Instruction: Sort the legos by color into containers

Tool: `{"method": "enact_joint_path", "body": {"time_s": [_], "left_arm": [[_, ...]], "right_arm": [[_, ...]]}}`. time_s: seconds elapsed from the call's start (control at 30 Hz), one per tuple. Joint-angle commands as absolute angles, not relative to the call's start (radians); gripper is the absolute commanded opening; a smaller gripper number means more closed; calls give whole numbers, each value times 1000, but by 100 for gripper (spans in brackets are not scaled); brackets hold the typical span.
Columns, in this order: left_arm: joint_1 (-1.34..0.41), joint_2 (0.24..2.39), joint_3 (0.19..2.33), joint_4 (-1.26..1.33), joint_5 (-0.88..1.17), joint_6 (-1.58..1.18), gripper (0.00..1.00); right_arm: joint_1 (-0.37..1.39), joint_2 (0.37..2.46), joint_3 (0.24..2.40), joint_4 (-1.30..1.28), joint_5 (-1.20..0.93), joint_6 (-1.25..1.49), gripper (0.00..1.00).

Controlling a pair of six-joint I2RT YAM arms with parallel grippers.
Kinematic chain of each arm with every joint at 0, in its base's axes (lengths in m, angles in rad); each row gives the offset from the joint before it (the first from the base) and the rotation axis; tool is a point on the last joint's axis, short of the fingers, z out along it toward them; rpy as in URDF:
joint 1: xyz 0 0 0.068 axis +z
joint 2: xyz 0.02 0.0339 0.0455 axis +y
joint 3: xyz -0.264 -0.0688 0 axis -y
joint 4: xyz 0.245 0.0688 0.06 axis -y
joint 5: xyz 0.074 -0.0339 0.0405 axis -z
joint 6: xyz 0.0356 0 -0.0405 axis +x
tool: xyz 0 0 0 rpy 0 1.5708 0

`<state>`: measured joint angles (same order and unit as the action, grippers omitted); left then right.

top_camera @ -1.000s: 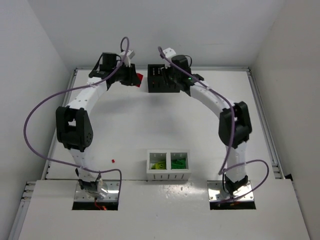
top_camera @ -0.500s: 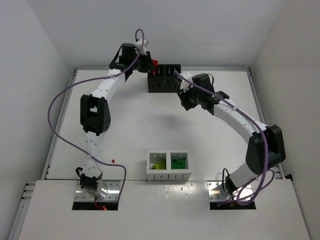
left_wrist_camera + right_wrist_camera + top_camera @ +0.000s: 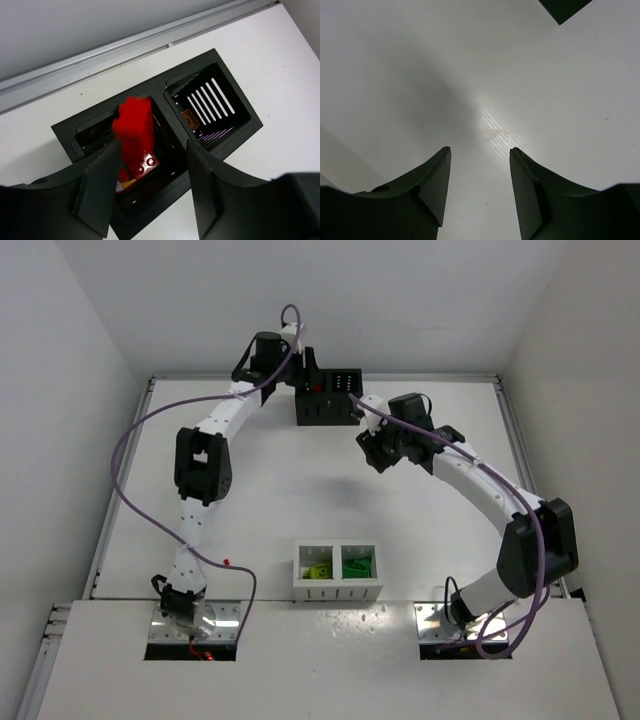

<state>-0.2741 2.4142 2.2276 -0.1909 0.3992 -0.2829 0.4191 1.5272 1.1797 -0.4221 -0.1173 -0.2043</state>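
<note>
Glossy plastic brick (image 3: 134, 125); matt box (image 3: 159, 91)

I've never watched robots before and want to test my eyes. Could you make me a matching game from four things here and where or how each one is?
Things:
1. red lego
2. white box
3. black box
4. right arm's jaws

Places or states:
A. at the far edge of the table
B. open, nothing between them, over bare tabletop
C. at the near side, green pieces inside
D. between the left arm's jaws, above a dark compartment

Pairs: 1-D, 2-C, 3-A, 4-B
</note>
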Motion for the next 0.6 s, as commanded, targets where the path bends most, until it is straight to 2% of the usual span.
{"method": "enact_joint_path", "body": {"time_s": [0.0, 0.2, 0.27, 0.3, 0.33, 0.37, 0.43, 0.47, 0.5, 0.57], "left_arm": [[-288, 2375, 2258, -140, 379, -232, 62], [-298, 2294, 2211, -140, 344, -192, 63], [-298, 2264, 2169, -140, 344, -169, 67], [-298, 2249, 2157, -140, 344, -169, 70], [-298, 2220, 2145, -140, 357, -151, 82], [-298, 2206, 2123, -140, 383, -141, 89], [-298, 2169, 2109, -149, 394, -132, 99], [-298, 2158, 2109, -159, 394, -132, 99], [-298, 2148, 2109, -160, 394, -132, 99], [-298, 2113, 2089, -190, 359, -132, 99]], "right_arm": [[414, 1502, 1160, -437, -153, -235, 51], [403, 1520, 1160, -416, -152, -226, 52], [394, 1520, 1160, -397, -141, -212, 52], [394, 1520, 1160, -385, -132, -201, 54], [394, 1520, 1160, -358, -102, -181, 54], [394, 1511, 1160, -344, -83, -169, 55], [394, 1502, 1137, -310, -46, -144, 55], [394, 1488, 1128, -299, -28, -127, 56], [394, 1473, 1127, -290, -12, -117, 64], [394, 1457, 1105, -281, -2, -92, 69]]}}
